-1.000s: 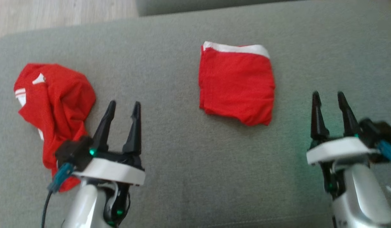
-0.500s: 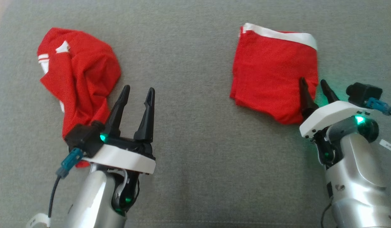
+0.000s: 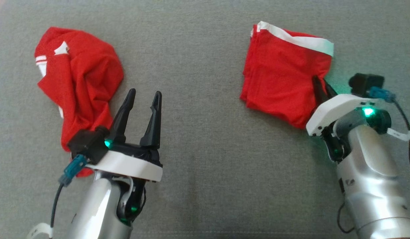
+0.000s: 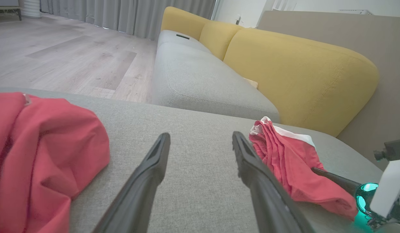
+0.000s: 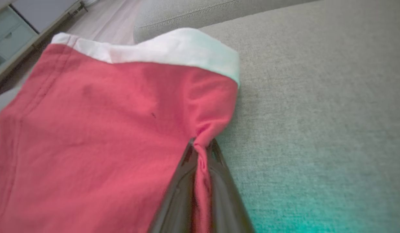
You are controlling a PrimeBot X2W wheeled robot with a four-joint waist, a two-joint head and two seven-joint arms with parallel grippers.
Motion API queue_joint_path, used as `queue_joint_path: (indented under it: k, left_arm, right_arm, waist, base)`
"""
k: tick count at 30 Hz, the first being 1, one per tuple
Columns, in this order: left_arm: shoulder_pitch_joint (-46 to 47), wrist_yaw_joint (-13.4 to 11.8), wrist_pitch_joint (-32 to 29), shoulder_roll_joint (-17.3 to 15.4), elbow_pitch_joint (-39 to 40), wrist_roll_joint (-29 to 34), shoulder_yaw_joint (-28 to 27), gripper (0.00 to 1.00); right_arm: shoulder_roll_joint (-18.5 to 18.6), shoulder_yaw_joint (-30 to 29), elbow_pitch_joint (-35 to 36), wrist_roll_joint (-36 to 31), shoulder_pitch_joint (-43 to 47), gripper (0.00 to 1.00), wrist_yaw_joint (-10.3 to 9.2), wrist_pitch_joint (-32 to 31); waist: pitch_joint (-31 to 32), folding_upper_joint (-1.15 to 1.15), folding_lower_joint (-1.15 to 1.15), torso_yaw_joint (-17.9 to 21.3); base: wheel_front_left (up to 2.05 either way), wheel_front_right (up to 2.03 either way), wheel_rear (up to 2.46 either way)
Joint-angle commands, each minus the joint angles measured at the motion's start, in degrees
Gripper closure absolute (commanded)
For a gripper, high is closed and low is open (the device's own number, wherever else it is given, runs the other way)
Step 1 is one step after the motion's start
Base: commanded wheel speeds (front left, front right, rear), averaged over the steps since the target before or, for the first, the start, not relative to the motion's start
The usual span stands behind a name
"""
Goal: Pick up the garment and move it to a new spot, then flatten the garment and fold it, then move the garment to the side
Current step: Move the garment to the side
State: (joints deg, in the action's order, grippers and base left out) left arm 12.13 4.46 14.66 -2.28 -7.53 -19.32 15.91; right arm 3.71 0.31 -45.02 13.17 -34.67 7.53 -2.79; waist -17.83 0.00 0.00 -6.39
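Folded garment [image 3: 281,76] of soft matt red cloth, grey seat [image 3: 205,132] in coarse woven fabric, left gripper [image 3: 145,92] with matt black plastic fingers

On the grey woven-fabric sofa seat [image 3: 205,159], a crumpled red fabric garment [image 3: 79,76] is laid at the left and a folded red cloth garment with a white band [image 3: 281,76] at the right, well apart. The left gripper [image 3: 144,93] is placed just right of the crumpled one, over bare seat between the two. The folded garment's near right edge is caught between the fingers of the right gripper [image 3: 320,82]. Behind the seat a yellow padded backrest [image 4: 300,71] is seen, with pale wooden plank floor [image 4: 57,55] to its left.
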Motion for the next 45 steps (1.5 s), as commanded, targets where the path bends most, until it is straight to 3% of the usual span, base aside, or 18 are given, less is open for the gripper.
queue_joint_path:
  k: [1, 4, 7, 18, 23, 28, 37, 38, 39, 40, 45]
  left_arm:
    - [2.0, -0.5, 0.3, -0.6, 1.7, -0.2, -1.8, 0.0]
    - [2.2, -0.3, 0.3, -0.6, 1.7, 0.1, -1.9, 0.0]
    - [2.5, -0.2, 0.3, -0.6, 1.7, 0.2, -1.9, 0.0]
    - [3.8, 0.4, 0.3, -0.6, 1.9, 0.2, -1.5, 0.0]
    - [4.4, 0.6, 0.3, -0.6, 1.9, 0.1, -1.4, 0.0]
    - [5.0, 0.8, 0.3, -0.6, 2.2, 0.1, -1.6, 0.0]
    - [6.0, 0.7, 0.3, -0.6, 2.7, 0.0, -1.7, 0.0]
    - [6.1, 0.7, 0.3, -0.6, 2.7, -0.1, -1.8, 0.0]
    - [6.2, 0.7, 0.3, -0.6, 2.6, -0.1, -1.8, 0.0]
    - [6.2, 0.7, 0.3, -0.6, 2.6, -0.1, -1.9, 0.0]
    - [6.2, 0.7, 0.3, -0.6, 2.1, 0.0, -2.3, 0.0]
  right_arm:
    - [0.1, 1.8, 1.1, -1.5, -1.2, 1.0, -0.04, 0.4]
    - [2.9, 3.5, 2.0, -5.0, -1.9, 1.0, -0.04, 0.4]
    - [8.1, 5.5, 3.3, -7.3, -2.2, 1.0, -0.04, -0.1]
    - [32.7, 16.0, 5.7, -8.2, -2.4, 1.0, -0.04, -4.9]
    - [41.2, 17.4, 4.4, -7.6, -3.2, 1.0, -0.04, -5.4]
    - [45.5, 16.6, 1.7, -8.1, -5.1, 1.0, -0.04, -4.9]
    - [47.0, 11.4, -2.8, -12.3, -8.0, 1.0, -0.04, -3.4]
    - [46.9, 10.6, -3.0, -13.0, -8.2, 0.96, -0.04, -3.0]
    - [46.7, 9.8, -3.0, -13.8, -8.4, 0.22, -0.04, -2.3]
    - [46.4, 9.0, -3.0, -14.6, -8.7, 0.0, -0.04, -1.7]
    - [44.1, 6.0, -2.4, -17.2, -9.2, 0.0, -0.04, 0.2]
  waist:
    - [0.2, 0.0, 0.0, 0.7]
    - [0.2, 0.0, 0.0, 1.9]
    - [-0.1, 0.0, 0.0, 2.6]
    - [-3.0, 0.0, 0.0, 2.1]
    - [-4.4, 0.0, 0.0, 1.0]
    - [-5.8, 0.0, 0.0, 0.1]
    - [-7.6, 0.0, 0.0, -0.7]
    - [-7.7, 0.0, 0.0, -0.7]
    - [-7.7, 0.0, 0.0, -0.7]
    - [-7.6, 0.0, 0.0, -0.6]
    - [-6.7, 0.0, 0.0, -0.2]
  base:
    - [0.0, 0.0, 0.0]
    - [0.0, 0.0, 0.0]
    - [0.0, 0.0, 0.0]
    - [0.0, 0.0, 0.0]
    - [0.0, 0.0, 0.0]
    - [0.0, 0.0, 0.0]
    - [0.0, 0.0, 0.0]
    - [0.0, 0.0, 0.0]
    - [0.0, 0.0, 0.0]
    - [0.0, 0.0, 0.0]
    - [0.0, 0.0, 0.0]
